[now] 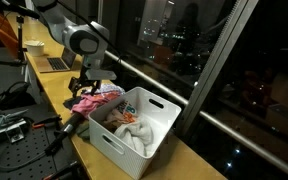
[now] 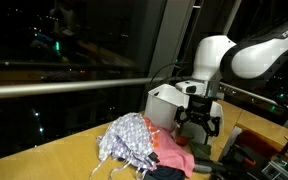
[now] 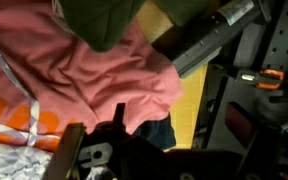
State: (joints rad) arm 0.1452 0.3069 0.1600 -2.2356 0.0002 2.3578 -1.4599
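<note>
Night shift at the window: the gripper [image 2: 199,130] hangs just above a pink garment [image 2: 174,157] heaped on a wooden table [image 2: 44,160]. In the wrist view the claw is only a dark blur at the bottom edge, and the frame cuts off part of the garment. The jaws stand apart and hold nothing; whether a fingertip brushes the fabric cannot be told. An exterior view shows a white laundry basket [image 1: 134,135] of clothes just beside the heap. The wrist view shows a green cloth [image 3: 104,20] and an orange print on the pink garment itself.
</note>
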